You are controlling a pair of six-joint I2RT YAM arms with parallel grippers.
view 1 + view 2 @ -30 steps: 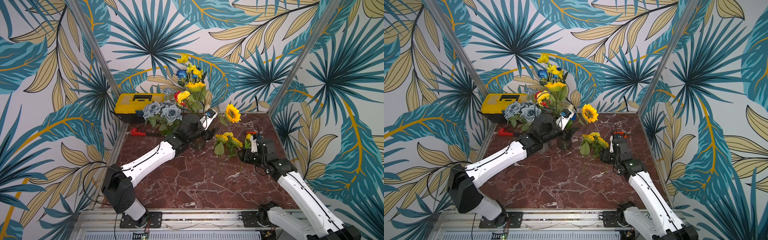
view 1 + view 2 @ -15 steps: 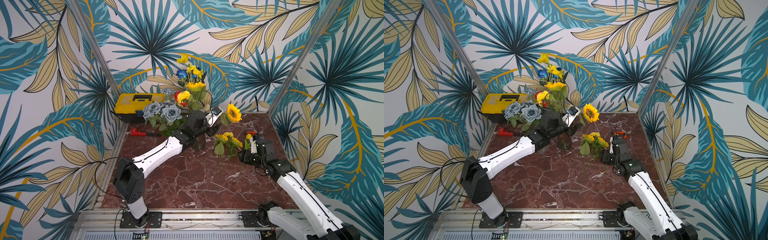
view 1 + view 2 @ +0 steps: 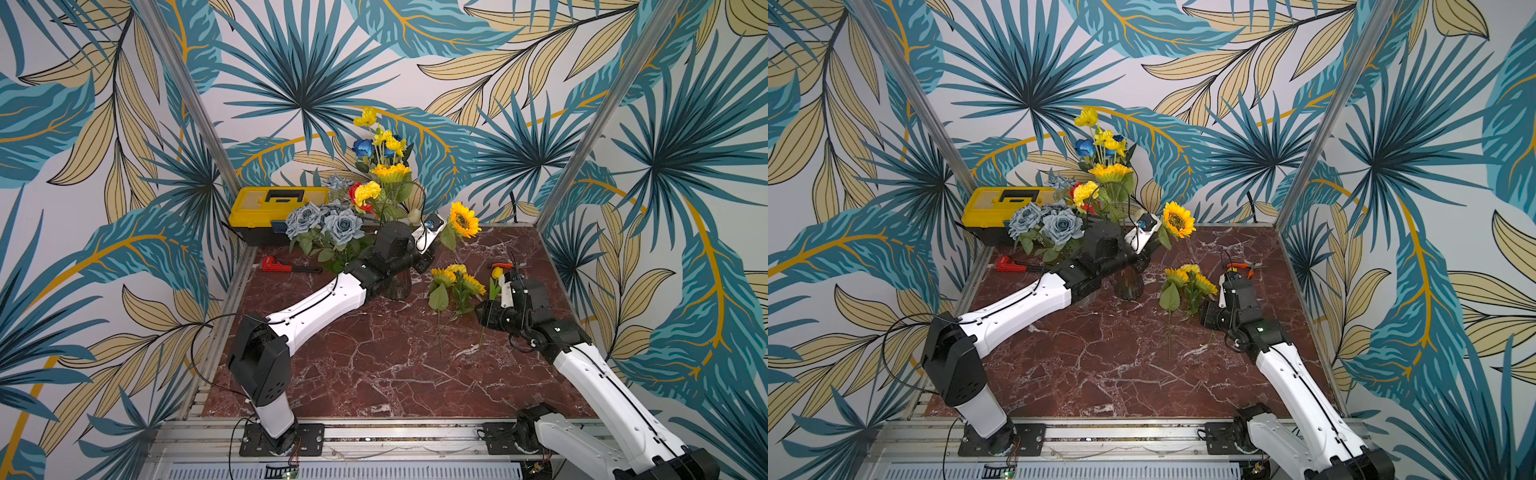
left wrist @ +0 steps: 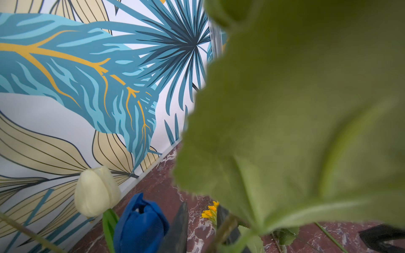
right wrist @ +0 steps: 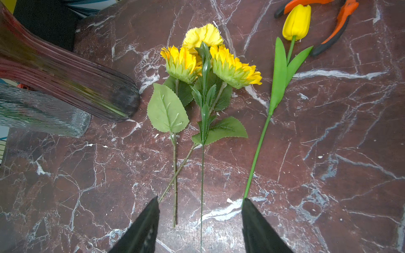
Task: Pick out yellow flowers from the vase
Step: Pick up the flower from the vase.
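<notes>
In the vase [image 3: 398,287], yellow blooms [image 3: 390,172] stand among other flowers. The left gripper [image 4: 203,221] brackets a green stem [image 4: 223,230] beside the sunflower [image 3: 464,218]; we cannot tell whether it is clamped. Three yellow flowers [image 3: 456,281] and a yellow tulip [image 3: 497,273] lie on the table [image 3: 374,374]. The right gripper [image 5: 200,199] hangs above their stem ends, jaws spread, gripping nothing.

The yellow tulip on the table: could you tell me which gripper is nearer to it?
Right. The right gripper sits at the stem end of the yellow tulip; the left gripper is away by the vase.
</notes>
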